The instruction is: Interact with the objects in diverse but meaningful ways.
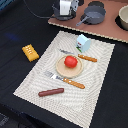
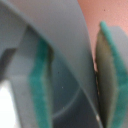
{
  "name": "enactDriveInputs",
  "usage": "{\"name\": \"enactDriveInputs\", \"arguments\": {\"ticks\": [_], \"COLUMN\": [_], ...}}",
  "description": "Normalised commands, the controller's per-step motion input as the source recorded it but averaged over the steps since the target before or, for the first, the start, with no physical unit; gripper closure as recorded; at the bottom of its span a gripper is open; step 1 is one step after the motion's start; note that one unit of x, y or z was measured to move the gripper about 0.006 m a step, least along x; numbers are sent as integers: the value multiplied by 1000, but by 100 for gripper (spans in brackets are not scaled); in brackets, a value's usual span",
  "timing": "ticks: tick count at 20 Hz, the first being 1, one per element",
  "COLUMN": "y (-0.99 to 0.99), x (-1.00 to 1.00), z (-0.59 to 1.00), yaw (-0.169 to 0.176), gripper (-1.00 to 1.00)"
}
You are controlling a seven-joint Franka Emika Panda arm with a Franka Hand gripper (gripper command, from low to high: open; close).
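My gripper (image 1: 63,13) hangs at the back over a grey pot (image 1: 62,16) on the toy kitchen's brown board (image 1: 107,31). In the wrist view the gripper (image 2: 72,75) straddles the pot's grey wall (image 2: 75,45). The green pads (image 2: 40,80) stand about half apart, and it is closing on the wall. A red tomato (image 1: 71,61) sits on the tan plate (image 1: 64,71). Around it lie the carton (image 1: 83,43), the brown sausage (image 1: 51,92), the yellow-orange block (image 1: 30,52) and orange-handled cutlery (image 1: 74,83).
A second grey pan (image 1: 93,14) with a handle sits to the exterior view's right of the gripper. A pale bowl (image 1: 123,19) stands at the board's far right edge. A striped placemat (image 1: 100,75) lies on the dark table under the plate.
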Motion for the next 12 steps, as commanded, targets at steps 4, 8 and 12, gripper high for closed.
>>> {"name": "enactDriveInputs", "arguments": {"ticks": [4, 8, 12], "y": [9, -351, -729], "x": [-108, -104, -176], "z": [106, 606, 703], "yaw": [0, 0, 0], "gripper": [100, 100, 100]}}
